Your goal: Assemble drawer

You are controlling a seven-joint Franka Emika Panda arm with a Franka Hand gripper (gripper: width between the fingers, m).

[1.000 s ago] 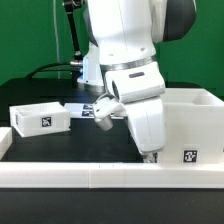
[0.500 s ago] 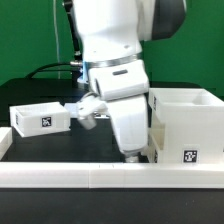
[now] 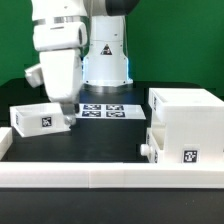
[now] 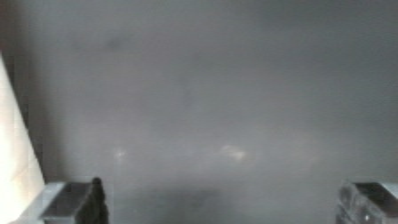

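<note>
The white drawer case (image 3: 186, 104) stands at the exterior view's right. A knobbed tray (image 3: 172, 146) with a square tag sits in its lower part, its knob (image 3: 146, 150) pointing to the left. A second white tray (image 3: 40, 117) with a tag lies on the black table at the exterior view's left. My gripper (image 3: 66, 112) hangs just in front of that tray's right end. In the wrist view my gripper (image 4: 222, 205) is open wide and empty, with only dark table between the fingertips (image 4: 80, 200). A white edge (image 4: 13, 130) shows at one side.
The marker board (image 3: 105, 110) lies flat at the back middle of the table. A long low white rail (image 3: 100, 177) runs along the front edge. The robot's base (image 3: 105, 60) stands behind the marker board.
My arm has swung from in front of the drawer case across to the exterior view's left, by the loose tray. The case and its tray now show in full.
</note>
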